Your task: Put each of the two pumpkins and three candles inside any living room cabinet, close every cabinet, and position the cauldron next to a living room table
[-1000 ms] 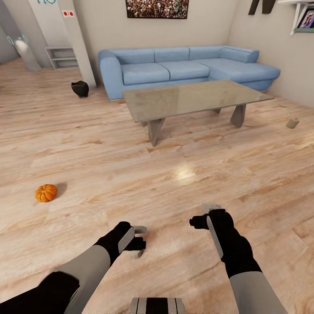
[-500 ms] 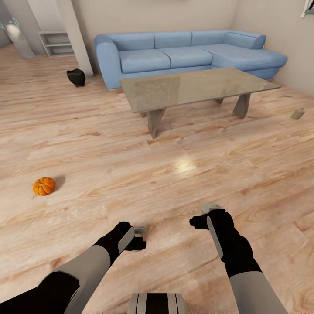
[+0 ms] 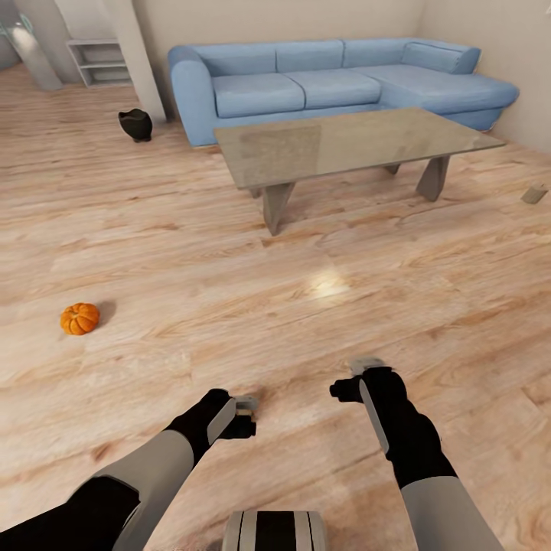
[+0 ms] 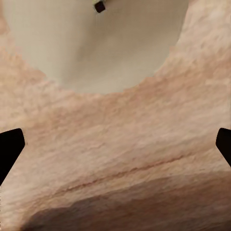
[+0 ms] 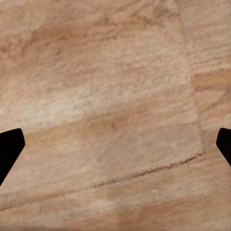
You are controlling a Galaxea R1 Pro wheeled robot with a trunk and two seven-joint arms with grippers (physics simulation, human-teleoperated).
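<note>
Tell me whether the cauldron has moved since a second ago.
No. The cauldron stays by the pillar, left of the sofa. The whole picture shifted together, so the camera moved.

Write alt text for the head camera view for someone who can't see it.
A pumpkin lies on the wood floor, ahead-left of the empty left gripper and right gripper. Beyond stand a glass table, blue sofa and black cauldron.

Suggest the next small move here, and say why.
Probably turn the base left toward the pumpkin. It lies loose on the wood floor, off to the left of both arms and likely out of reach. The left hand and right hand are open and empty, the left over a cream candle, the right over bare planks.
</note>
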